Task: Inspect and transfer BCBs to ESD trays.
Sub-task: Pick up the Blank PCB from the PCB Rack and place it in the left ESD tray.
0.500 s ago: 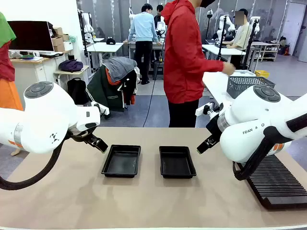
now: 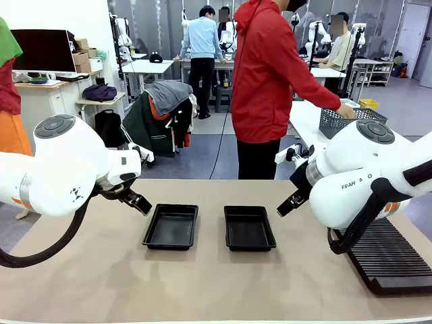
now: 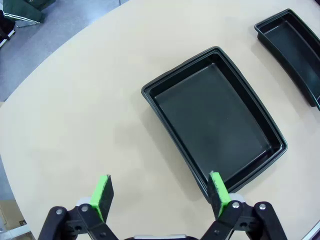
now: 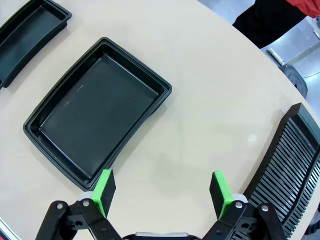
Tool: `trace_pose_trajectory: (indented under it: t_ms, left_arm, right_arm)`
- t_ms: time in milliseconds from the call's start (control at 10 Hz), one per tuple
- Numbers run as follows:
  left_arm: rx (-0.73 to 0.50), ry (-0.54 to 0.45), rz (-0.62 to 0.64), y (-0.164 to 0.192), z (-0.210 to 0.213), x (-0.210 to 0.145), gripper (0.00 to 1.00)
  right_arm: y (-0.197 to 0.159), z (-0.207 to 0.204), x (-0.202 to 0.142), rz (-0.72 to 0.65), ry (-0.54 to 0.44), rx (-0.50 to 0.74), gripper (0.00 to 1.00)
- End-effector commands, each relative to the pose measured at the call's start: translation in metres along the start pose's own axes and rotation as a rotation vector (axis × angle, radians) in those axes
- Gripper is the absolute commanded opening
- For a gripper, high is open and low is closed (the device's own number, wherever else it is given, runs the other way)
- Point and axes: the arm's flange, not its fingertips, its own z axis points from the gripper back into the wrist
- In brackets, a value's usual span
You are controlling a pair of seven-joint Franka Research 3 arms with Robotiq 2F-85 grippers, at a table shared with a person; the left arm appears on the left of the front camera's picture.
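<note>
Two empty black ESD trays lie side by side mid-table, the left tray [image 2: 170, 226] and the right tray [image 2: 249, 228]. My left gripper [image 2: 138, 202] hovers open just left of the left tray [image 3: 215, 120], with nothing between its green pads [image 3: 104, 192]. My right gripper [image 2: 287, 202] hovers open just right of the right tray [image 4: 97, 112], and it too holds nothing. Each wrist view catches a corner of the other tray [image 3: 295, 45] [image 4: 30, 30]. The BCBs are out of view.
A long black slotted rack [image 2: 391, 260] [image 4: 285, 165] lies at the table's right edge. A person in a red jacket [image 2: 270, 74] stands at the far side with a hand at a grey wire-mesh basket [image 2: 351, 120] on the table behind.
The person's arm has stretched down and right to the wire-mesh basket. Both of my arms and the trays have stayed still.
</note>
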Motion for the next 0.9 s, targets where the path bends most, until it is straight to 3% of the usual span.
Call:
trace_pose_trajectory:
  t_ms: [0,600,800]
  left_arm:
    - [0.000,0.000,0.000,0.000,0.000,0.000,1.00]
    - [0.000,0.000,0.000,0.000,0.000,0.000,1.00]
    - [-0.015,-0.009,0.023,0.005,0.015,0.003,1.00]
  right_arm:
    - [0.000,0.000,0.000,-0.001,0.000,0.000,1.00]
    - [0.000,0.000,0.000,0.000,0.000,0.000,1.00]
    - [-0.006,0.029,0.001,-0.070,-0.016,0.059,1.00]
